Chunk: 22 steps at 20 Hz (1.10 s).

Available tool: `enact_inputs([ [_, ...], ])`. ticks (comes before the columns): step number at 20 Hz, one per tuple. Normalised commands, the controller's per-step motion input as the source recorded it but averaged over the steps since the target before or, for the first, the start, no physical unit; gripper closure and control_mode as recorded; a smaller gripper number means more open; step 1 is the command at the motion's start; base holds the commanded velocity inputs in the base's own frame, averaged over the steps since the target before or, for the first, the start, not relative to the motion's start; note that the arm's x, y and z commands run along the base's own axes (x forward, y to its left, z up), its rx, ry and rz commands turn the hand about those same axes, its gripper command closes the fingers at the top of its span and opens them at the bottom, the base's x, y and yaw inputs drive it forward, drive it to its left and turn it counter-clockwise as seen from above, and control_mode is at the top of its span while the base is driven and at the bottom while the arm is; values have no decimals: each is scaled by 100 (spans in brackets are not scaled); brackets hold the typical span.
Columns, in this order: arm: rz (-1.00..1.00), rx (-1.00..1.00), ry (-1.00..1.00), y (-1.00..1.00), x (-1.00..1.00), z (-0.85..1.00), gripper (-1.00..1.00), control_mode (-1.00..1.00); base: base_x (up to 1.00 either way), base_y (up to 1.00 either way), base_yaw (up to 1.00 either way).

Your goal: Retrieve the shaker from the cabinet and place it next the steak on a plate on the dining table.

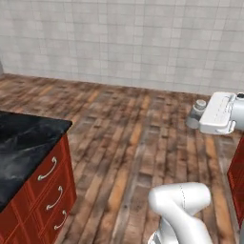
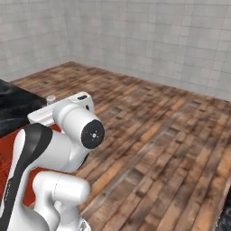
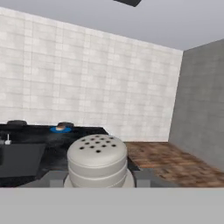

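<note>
My gripper (image 3: 98, 177) is shut on the shaker (image 3: 97, 159), a small grey cylinder with a pale perforated cap, and holds it upright in the air. From the left base view the shaker (image 1: 196, 113) sticks out to the left of my white hand, in the gripper (image 1: 194, 118), above the wooden floor. Its cap (image 2: 51, 98) peeks over the hand in the right base view. Far ahead in the hand view, the blue plate (image 3: 57, 129) with the steak (image 3: 65, 126) lies on the black-topped dining table (image 3: 83, 142). The cabinet is out of view.
A black marble counter (image 1: 21, 140) with red drawer fronts (image 1: 50, 188) stands at the left. A red furniture front (image 1: 237, 171) shows at the right edge. Open wooden floor (image 1: 138, 138) runs to a tiled wall (image 1: 124, 43). A dark recessed basin (image 3: 19, 159) sits in the near counter.
</note>
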Motion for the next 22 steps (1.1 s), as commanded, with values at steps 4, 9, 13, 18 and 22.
enact_inputs([
  [4,0,0,0,0,0,0,100,100,99,-28,-37],
  [9,0,0,0,0,0,0,100,100,100,-11,-30],
  [13,0,0,0,0,0,0,100,100,100,0,-7],
  [18,0,0,0,0,0,0,100,100,100,-3,20],
  [22,0,0,0,0,0,0,100,100,100,-9,52],
])
